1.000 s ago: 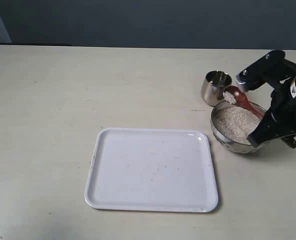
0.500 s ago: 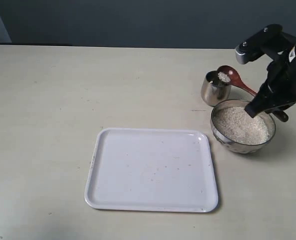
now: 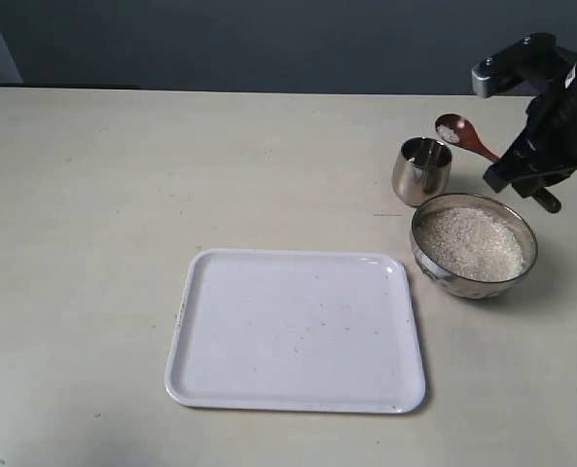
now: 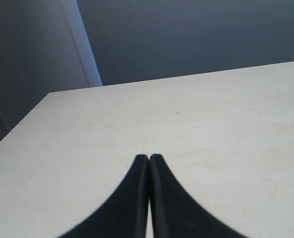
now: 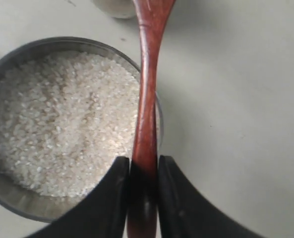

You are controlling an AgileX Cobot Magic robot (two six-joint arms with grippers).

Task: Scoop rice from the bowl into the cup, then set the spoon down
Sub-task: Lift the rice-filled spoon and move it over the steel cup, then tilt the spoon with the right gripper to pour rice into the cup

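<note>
- Since 0.5 s ago spoon [image 3: 468,138] rose off the cup [image 3: 422,170]; small clump of rice left in it.
- R gripper [image 3: 514,171] pinches spoon handle, over rim of bowl [image 3: 444,272].
- Bowl nearly full of rice [image 3: 471,241]; cup contents unclear.
- L gripper [image 4: 149,163] fingers pressed together over bare table [image 3: 93,195].
- White tray [image 3: 298,329] beside bowl; dark wall [image 3: 269,44] behind.

No text, label, brand, number or sign is readable anywhere here
</note>
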